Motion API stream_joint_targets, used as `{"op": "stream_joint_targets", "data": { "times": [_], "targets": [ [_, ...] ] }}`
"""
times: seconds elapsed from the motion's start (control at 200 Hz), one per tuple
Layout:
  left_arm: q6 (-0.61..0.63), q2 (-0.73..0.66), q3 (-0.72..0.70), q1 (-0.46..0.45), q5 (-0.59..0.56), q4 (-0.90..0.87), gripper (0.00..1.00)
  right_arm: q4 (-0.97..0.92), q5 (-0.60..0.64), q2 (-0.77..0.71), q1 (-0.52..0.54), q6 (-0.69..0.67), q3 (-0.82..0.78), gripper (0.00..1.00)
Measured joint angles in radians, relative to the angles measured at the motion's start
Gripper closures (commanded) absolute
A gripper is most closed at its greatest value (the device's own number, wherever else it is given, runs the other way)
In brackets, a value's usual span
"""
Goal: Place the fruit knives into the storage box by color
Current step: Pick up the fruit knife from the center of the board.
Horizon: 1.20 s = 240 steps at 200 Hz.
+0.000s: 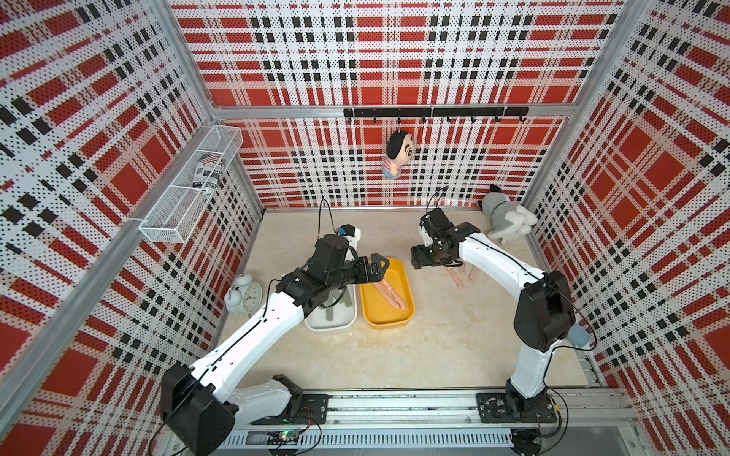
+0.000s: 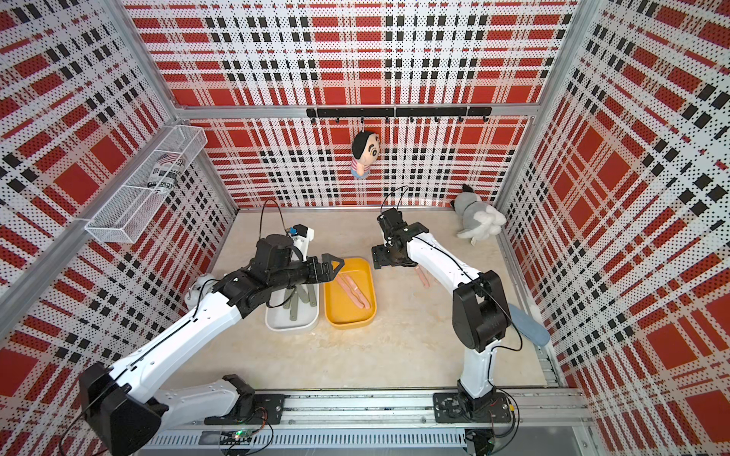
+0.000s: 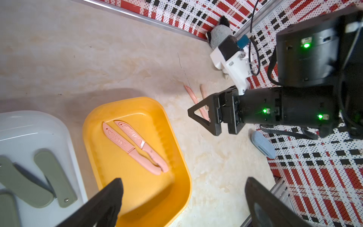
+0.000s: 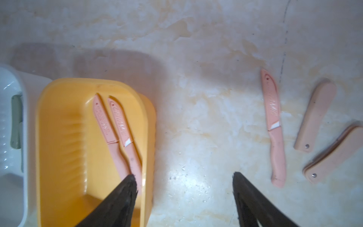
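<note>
Three salmon-pink fruit knives lie flat on the worktop at three o'clock from the yellow tray, which holds two; left jaws and right jaws hang apart, empty. Light, stiff, probably slick: best pinched across the handle.

My left hand hovers at the far corner of a yellow tray holding two salmon-pink fruit knives. Beside it, a white tray holds olive-green fruit knives. My right hand hangs over the beige surface, near a loose pink knife.
</note>
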Motion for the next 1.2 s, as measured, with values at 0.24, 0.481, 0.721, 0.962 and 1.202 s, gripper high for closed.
{"op": "stream_joint_targets", "data": {
  "times": [0.24, 0.481, 0.721, 0.962, 1.202],
  "targets": [
    [-0.009, 0.091, 0.025, -0.056, 0.009, 0.083, 0.02, 0.001, 0.012, 0.000, -0.122, -0.029, -0.032, 0.22],
    [-0.030, 0.174, 0.035, -0.087, 0.029, 0.165, 0.02, -0.006, 0.028, 0.063, -0.204, -0.055, 0.002, 0.23],
    [-0.048, 0.221, 0.042, -0.099, 0.049, 0.240, 0.02, -0.027, 0.039, 0.228, -0.220, -0.097, 0.122, 0.26],
    [-0.054, 0.227, 0.033, -0.101, 0.060, 0.279, 0.02, -0.047, 0.041, 0.318, -0.224, -0.127, 0.220, 0.30],
    [-0.057, 0.227, 0.010, -0.101, 0.069, 0.293, 0.02, -0.057, 0.042, 0.380, -0.225, -0.148, 0.261, 0.33]
  ]
}}
